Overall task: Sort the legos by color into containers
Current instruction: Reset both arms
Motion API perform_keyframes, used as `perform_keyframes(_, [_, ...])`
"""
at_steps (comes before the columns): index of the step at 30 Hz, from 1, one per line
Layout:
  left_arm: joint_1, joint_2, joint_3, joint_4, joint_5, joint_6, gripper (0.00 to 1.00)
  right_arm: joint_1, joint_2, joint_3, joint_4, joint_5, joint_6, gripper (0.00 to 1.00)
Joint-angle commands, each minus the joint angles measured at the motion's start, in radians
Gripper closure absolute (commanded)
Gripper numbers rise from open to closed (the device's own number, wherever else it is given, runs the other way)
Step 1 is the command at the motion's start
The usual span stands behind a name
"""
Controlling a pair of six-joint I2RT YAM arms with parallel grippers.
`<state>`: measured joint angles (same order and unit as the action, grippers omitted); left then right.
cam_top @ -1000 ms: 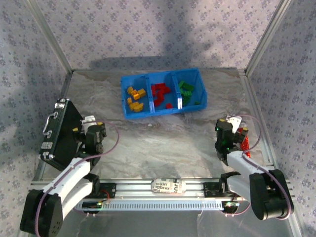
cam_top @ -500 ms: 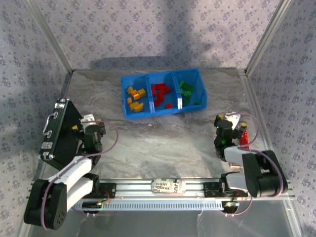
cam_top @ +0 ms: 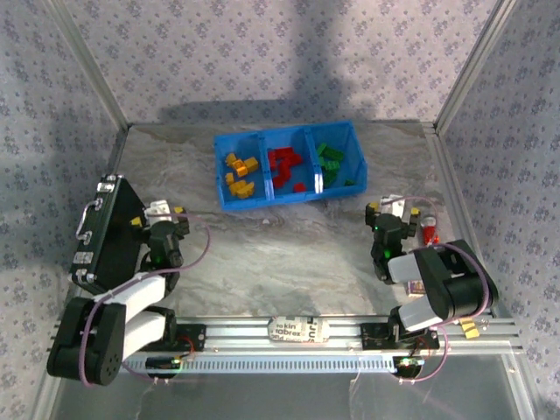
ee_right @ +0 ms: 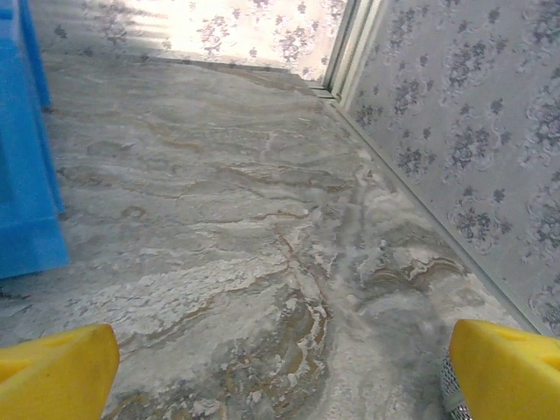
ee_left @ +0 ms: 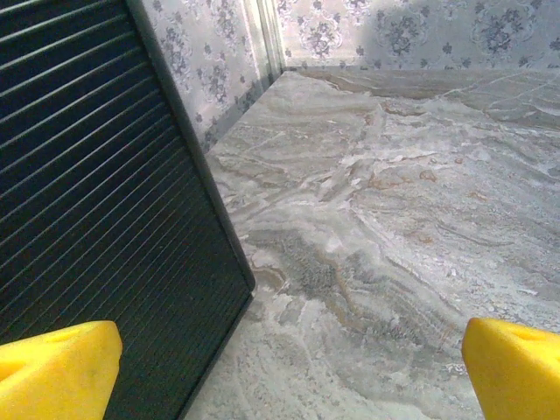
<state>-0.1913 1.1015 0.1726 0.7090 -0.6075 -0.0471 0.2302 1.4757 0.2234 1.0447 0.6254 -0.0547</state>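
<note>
The blue bin (cam_top: 351, 147) stands at the back middle of the table, and its wall (ee_right: 26, 157) fills the left edge of the right wrist view. Yellow-orange legos (cam_top: 238, 172) lie in its left compartment, red legos (cam_top: 284, 164) in the middle one, green legos (cam_top: 331, 160) in the right one. My left gripper (cam_top: 157, 216) hangs low beside the black case, open, its yellow fingertips (ee_left: 54, 372) wide apart over bare table (ee_left: 284, 376). My right gripper (cam_top: 391, 210) is also open, with nothing between its fingertips (ee_right: 506, 367), low over the table (ee_right: 280, 376).
A black hard case (cam_top: 107, 232) leans at the left edge, close against the left gripper; its ribbed face (ee_left: 96, 201) shows in the left wrist view. A red tube (cam_top: 429, 233) lies by the right wall, just right of the right gripper. Patterned walls enclose the table.
Both arms have reached out a little from their bases. The right gripper has shifted left, away from the red tube, and slightly back. The left gripper has edged back a little.
</note>
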Motion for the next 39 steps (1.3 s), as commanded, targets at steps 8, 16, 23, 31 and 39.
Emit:
perform_keyframes(8, [0.009,0.179,-0.01,0.345,0.116,0.052,0.0,-0.036,-0.013,-0.008,0.064,-0.063,-0.001,0.01])
perform_keyframes(16, [0.047,0.422,-0.058,0.697,0.153,0.073,0.0,-0.108,-0.052,-0.066,0.111,-0.155,0.058,0.01])
perform_keyframes(23, [0.021,0.462,-0.049,0.699,0.318,0.164,0.0,-0.006,0.028,-0.084,0.239,-0.211,-0.098,0.01])
perform_keyframes(31, [0.044,0.497,-0.029,0.69,0.39,0.169,0.0,-0.24,0.041,0.163,-0.232,-0.455,0.072,0.01])
perform_keyframes(39, [0.1,0.431,0.066,0.43,0.471,0.123,0.0,-0.212,0.047,0.148,-0.191,-0.383,0.047,0.01])
